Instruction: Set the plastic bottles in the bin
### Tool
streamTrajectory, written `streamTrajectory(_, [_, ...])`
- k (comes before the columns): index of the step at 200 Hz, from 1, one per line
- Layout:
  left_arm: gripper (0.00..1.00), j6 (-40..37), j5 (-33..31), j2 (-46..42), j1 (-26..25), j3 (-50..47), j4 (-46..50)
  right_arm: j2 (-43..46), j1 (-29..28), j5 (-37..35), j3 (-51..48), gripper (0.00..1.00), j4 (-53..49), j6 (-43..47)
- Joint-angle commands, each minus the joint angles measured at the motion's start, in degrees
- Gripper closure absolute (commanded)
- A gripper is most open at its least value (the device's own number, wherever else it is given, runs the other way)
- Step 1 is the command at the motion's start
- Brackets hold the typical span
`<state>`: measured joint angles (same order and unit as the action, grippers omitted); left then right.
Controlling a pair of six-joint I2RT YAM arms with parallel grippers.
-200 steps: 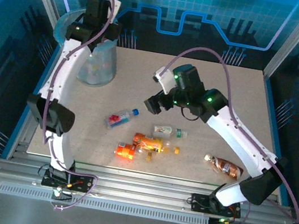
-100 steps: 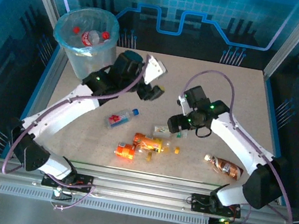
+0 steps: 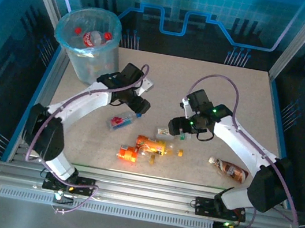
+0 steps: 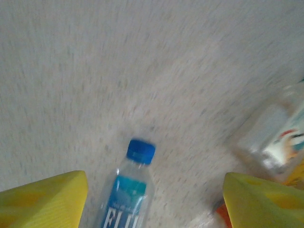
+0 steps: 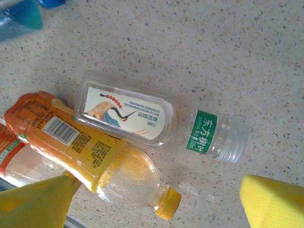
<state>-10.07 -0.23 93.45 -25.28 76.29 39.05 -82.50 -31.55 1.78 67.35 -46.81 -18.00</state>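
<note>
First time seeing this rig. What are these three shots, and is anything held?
Two robot arms are bolted at the near edge of a table, each ending in a two-finger gripper. The wide shot looks down from above and behind. The other two come from wrist cameras, so the yellow shapes are fingers. On the table lie a blue-capped bottle, a clear bottle, two orange bottles and a brown bottle. The bin, far left, has bottles inside. The left gripper hangs open over the blue-capped bottle, the right gripper open above the clear and orange bottles. Nothing is held.
</note>
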Motion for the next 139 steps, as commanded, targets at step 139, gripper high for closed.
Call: streamTrajectory(139, [0.36,-2.59,-0.57,13.52,7.03,-3.48,5.38,-3.99,-1.41,2.00,4.51,0.04,3.42,2.39])
